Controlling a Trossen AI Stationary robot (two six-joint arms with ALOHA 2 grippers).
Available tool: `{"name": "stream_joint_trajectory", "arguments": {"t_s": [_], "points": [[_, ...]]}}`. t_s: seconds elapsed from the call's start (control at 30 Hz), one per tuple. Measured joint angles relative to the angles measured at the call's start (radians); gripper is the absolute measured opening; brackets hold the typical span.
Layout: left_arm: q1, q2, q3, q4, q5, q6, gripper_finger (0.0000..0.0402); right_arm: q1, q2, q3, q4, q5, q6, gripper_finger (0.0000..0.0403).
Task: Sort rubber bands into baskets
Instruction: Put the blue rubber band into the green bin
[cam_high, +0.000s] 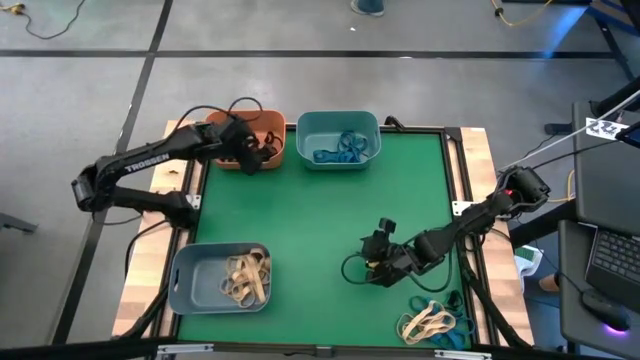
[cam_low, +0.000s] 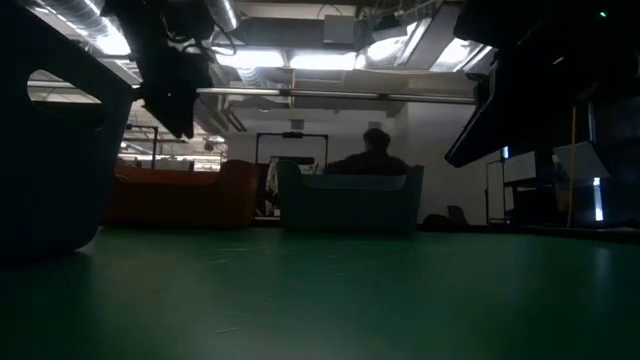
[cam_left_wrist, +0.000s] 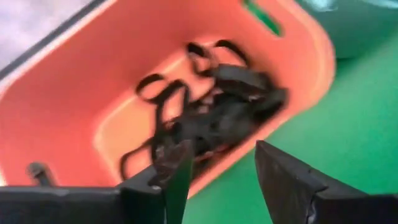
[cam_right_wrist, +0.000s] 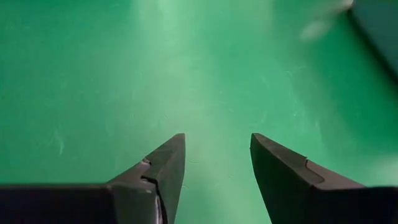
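High view: black rubber bands (cam_high: 262, 143) lie in the orange basket (cam_high: 247, 158) at upper left, the left gripper (cam_high: 248, 150) over them, fingers apart and empty. Right gripper (cam_high: 376, 262), lower right above the green mat (cam_high: 310, 230), is spread, empty.

This is a robotics lab or workshop in an open industrial hall. A green mat (cam_high: 330, 220) covers the counter, a laptop (cam_high: 610, 262) sits beside it, cables (cam_high: 45, 22) trail over the concrete floor (cam_high: 90, 90), and bare ducts and strip lights (cam_low: 320, 60) run overhead.
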Motion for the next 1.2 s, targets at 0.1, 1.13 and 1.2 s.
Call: {"name": "stream_joint_trajectory", "arguments": {"t_s": [0.1,1.13,1.2], "points": [[-0.065,-0.011,0.002,0.042,0.066,0.008,0.017,0.006,-0.005,0.026,-0.067,-0.073,0.0,0.0182],[-0.703,0.257,0.004,0.494,0.093,-0.049,0.017,0.351,-0.014,0.032,-0.462,-0.617,0.479,0.0182],[-0.717,0.284,0.004,0.514,0.093,-0.06,0.017,0.365,-0.014,0.024,-0.461,-0.617,0.497,0.0182]]}}
